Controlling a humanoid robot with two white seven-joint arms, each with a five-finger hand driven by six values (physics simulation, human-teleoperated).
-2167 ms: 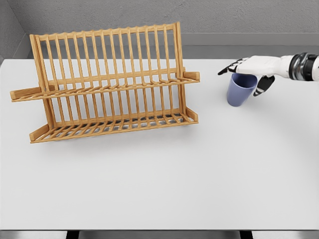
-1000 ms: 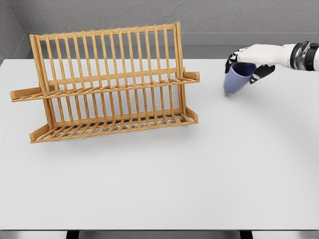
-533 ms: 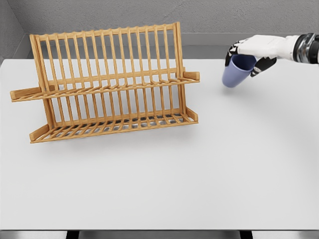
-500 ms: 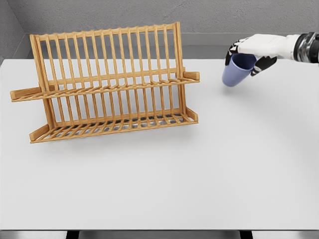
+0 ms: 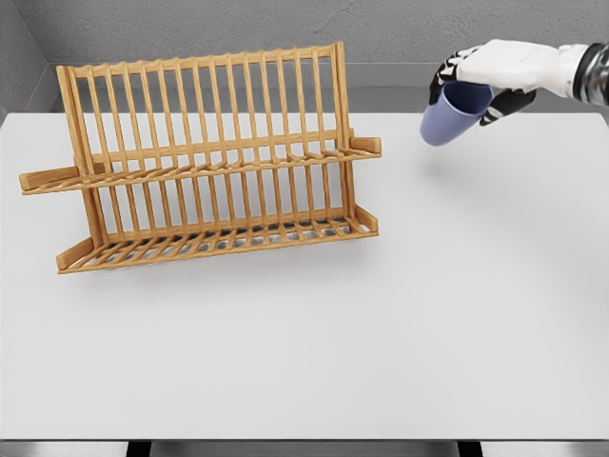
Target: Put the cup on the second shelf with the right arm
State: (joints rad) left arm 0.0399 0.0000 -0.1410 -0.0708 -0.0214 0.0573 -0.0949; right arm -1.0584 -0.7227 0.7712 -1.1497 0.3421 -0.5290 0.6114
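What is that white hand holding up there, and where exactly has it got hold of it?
The right hand holds a blue cup by its rim end, fingers wrapped around the open top. The cup hangs tilted, clear of the table.

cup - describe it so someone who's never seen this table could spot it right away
Start at the big wooden dish rack on the left of the white table, then look past its right end, up toward the far right corner. There the right hand grips a tilted cup above the tabletop. It is the only blue thing in sight.
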